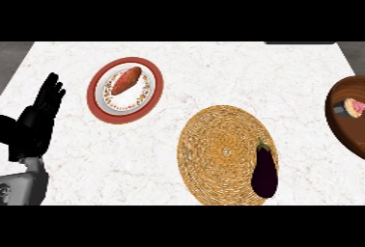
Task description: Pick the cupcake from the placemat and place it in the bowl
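Note:
The cupcake (353, 107), pink-topped with a dark wrapper, lies inside the brown wooden bowl (342, 128) at the right edge of the head view. The round woven placemat (221, 149) lies at centre right, with a dark purple eggplant (264, 170) on its right side. My left hand (44, 108) stands open at the left edge, fingers straight and pointing up, holding nothing. My right hand does not show.
A red-rimmed plate (125, 90) carrying a reddish sweet potato (127, 80) sits at upper left, just right of my left hand. The white marble counter (214, 72) ends at a dark edge along the top and left.

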